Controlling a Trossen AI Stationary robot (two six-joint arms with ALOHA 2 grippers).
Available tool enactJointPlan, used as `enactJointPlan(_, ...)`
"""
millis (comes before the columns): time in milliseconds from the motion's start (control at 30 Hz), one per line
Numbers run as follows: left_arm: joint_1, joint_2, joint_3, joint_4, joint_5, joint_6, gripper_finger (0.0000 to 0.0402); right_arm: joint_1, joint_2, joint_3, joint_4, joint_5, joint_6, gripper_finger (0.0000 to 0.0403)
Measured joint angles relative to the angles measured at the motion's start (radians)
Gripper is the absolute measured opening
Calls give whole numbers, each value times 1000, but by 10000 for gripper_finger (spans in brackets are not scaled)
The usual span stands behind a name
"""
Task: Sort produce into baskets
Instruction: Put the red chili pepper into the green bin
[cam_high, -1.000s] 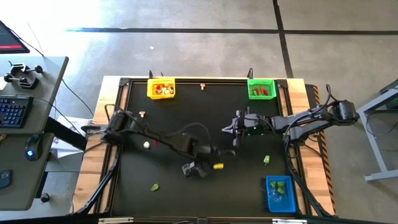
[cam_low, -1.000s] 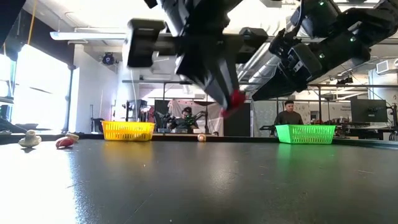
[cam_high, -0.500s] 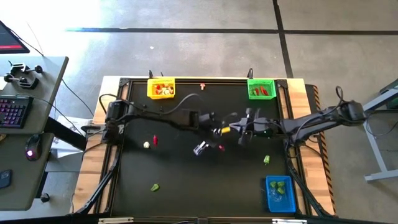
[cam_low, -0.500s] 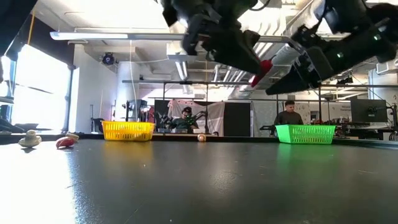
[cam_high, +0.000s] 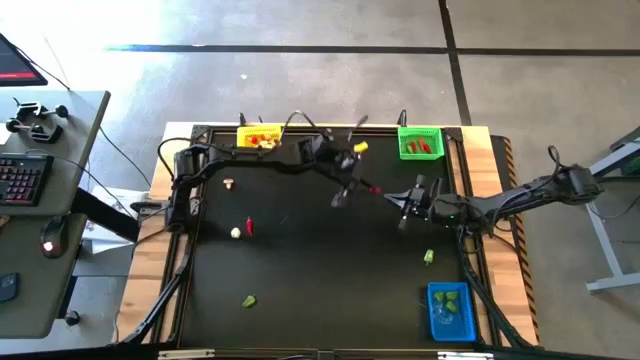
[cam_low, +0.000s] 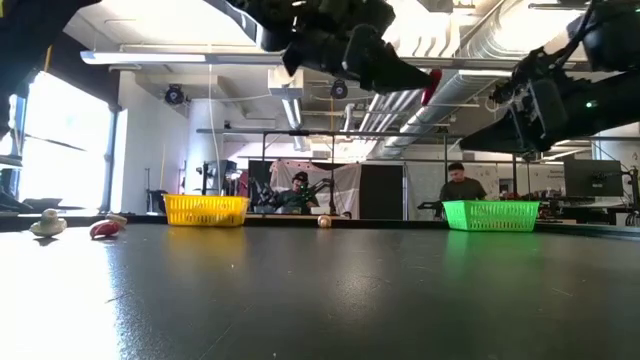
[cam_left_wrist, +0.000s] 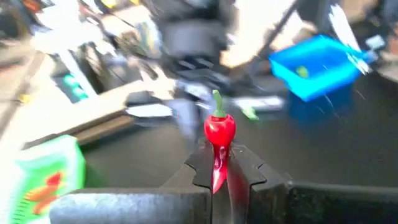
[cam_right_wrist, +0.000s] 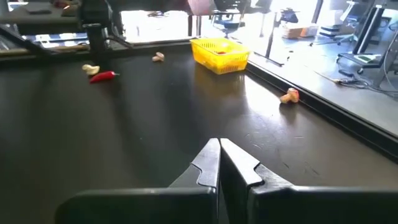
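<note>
One red chilli (cam_left_wrist: 219, 130) is clamped in the left gripper (cam_left_wrist: 217, 168). Over the last second that gripper has climbed from the near middle of the bench (cam_high: 300, 270) and swung it towards the green basket (cam_high: 420, 132). It now hangs high in the air, a little short of that basket and off to its side. The right gripper (cam_right_wrist: 219, 155), fingers together and empty, has drawn back and sits low over the bench on the near side of the green basket. Red pieces already lie in that basket, so I judge the drop into it is the step at hand.

Counting outward:
- **Blue basket:** the blue basket (cam_high: 432, 310) is at the bench's near edge, well apart from the green one, and holds green pieces.
- **Green chunks:** two green chunks (cam_high: 247, 300) (cam_high: 428, 257) lie loose.
- **Loose chilli and bulb:** one loose chilli (cam_high: 249, 226) lies just beside a pale bulb (cam_high: 236, 232).
- **Pale pieces:** two more pale pieces (cam_high: 228, 183) (cam_high: 326, 138) lie farther off.
- **Yellow basket:** the yellow basket (cam_high: 240, 143) is level with the green one on the far edge.

That makes three baskets, six loose pieces and one carried.
</note>
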Motion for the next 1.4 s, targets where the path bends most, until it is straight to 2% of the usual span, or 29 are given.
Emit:
enactJointPlan(233,59,59,2,298,-2,-169,1,141,-68,1,-92,123,51,0)
enactJointPlan(400,78,149,7,484,-31,-259,1,241,-65,61,-277,259,169,0)
enactJointPlan(533,95,244,113,490,-68,-307,1,300,-67,149,-439,317,232,0)
enactJointPlan(800,93,500,456,417,-144,-438,1,374,-68,309,-721,370,340,0)
enactJointPlan(967,99,589,587,408,-195,-451,0,417,-67,356,-781,418,343,0)
enactJointPlan(1267,107,689,686,334,-294,-476,0,452,-67,372,-805,468,368,0)
enactJointPlan(1400,130,752,772,310,-296,-520,0,451,-67,372,-805,477,368,0)
